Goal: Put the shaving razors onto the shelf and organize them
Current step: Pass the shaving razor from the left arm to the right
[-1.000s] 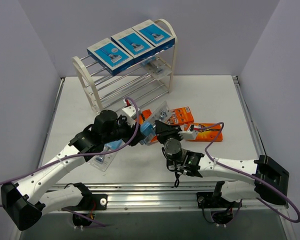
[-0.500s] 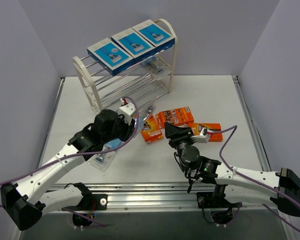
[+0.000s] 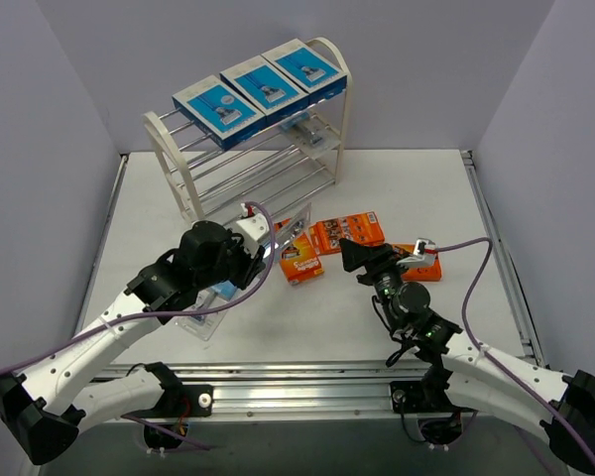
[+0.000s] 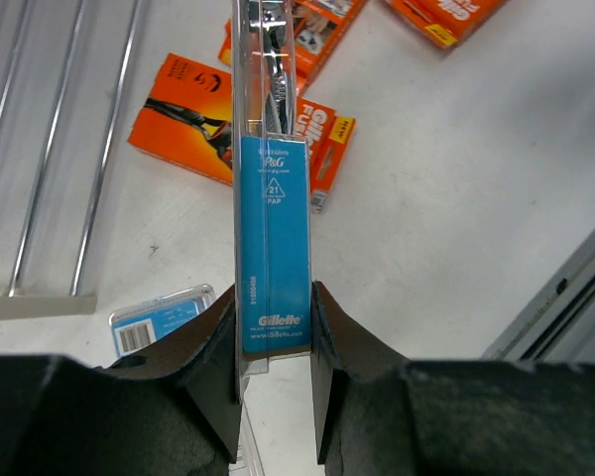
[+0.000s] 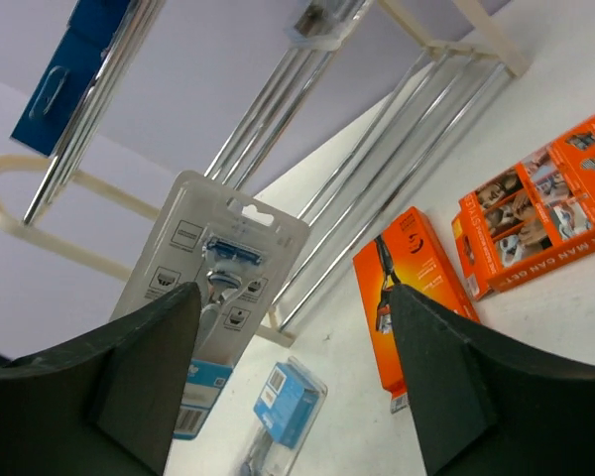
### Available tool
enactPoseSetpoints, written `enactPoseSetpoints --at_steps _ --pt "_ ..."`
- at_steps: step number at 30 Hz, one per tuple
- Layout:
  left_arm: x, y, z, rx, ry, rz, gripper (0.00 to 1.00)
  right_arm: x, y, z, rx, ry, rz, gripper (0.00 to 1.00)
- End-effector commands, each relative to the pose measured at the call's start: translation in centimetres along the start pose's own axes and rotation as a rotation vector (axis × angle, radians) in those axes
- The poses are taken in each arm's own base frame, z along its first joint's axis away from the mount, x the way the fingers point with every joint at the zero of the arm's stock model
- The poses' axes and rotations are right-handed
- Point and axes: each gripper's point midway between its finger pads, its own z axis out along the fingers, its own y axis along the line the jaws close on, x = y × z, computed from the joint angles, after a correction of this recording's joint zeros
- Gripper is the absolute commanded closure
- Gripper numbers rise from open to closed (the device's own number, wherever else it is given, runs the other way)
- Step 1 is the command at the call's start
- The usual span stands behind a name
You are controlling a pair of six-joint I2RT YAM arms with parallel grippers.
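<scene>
Razor packs were split between the shelf (image 3: 193,198) and the table (image 3: 426,188) when I checked the feeds. Three blue boxes (image 3: 265,87) sat in a row on the top tier. A shelved blister pack (image 3: 307,128) lay on the tier below, toward its right end.

My left gripper (image 4: 274,297) had its fingers (image 4: 213,342) pressed against both faces of the held blister pack (image 4: 273,198), clamping the blue card at its lower end. That pack stood upright and edge-on to the left wrist camera, lifted above the table just in front of the shelf. A loose blister pack (image 3: 203,319) lay flat on the table beside the left arm, partly under it.

Three orange packs (image 3: 349,231) lay on the table between the shelf and my right arm, close together. One was partly hidden behind the right gripper (image 3: 357,255). Its fingers (image 5: 144,377) were spread wide with nothing between them, hovering near those orange packs and pointing toward the shelf.
</scene>
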Motion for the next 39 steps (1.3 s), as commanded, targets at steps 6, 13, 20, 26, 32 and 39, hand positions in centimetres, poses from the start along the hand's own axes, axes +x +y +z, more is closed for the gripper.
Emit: enactPoseSetpoints --at_steps 6,13,20,26,32,39 --pt "-2.7 -5.4 -2.6 0.313 -0.102 0.068 0.98 -1.2 3.2 -1.5 -0.420 0.148 -0.197 0.27" --pt "-2.0 -8.6 -3.0 0.507 -0.073 0.082 0.98 0.1 4.7 -4.7 -0.686 0.256 -0.363 0.31" --pt "-1.9 -9.3 -4.1 0.550 -0.100 0.127 0.98 0.3 5.9 -7.7 -0.826 0.290 -0.480 0.30" --pt "-2.1 -9.6 -5.7 0.569 -0.133 0.172 0.98 1.4 5.7 -7.5 -0.847 0.362 -0.468 0.33" --pt "-2.4 -10.0 -8.8 0.588 -0.218 0.209 0.98 0.7 6.4 -8.0 -0.871 0.338 -0.476 0.37" --pt "-2.4 -10.3 -10.3 0.608 -0.256 0.238 0.98 -0.3 7.5 -9.1 -0.926 0.267 -0.480 0.37"
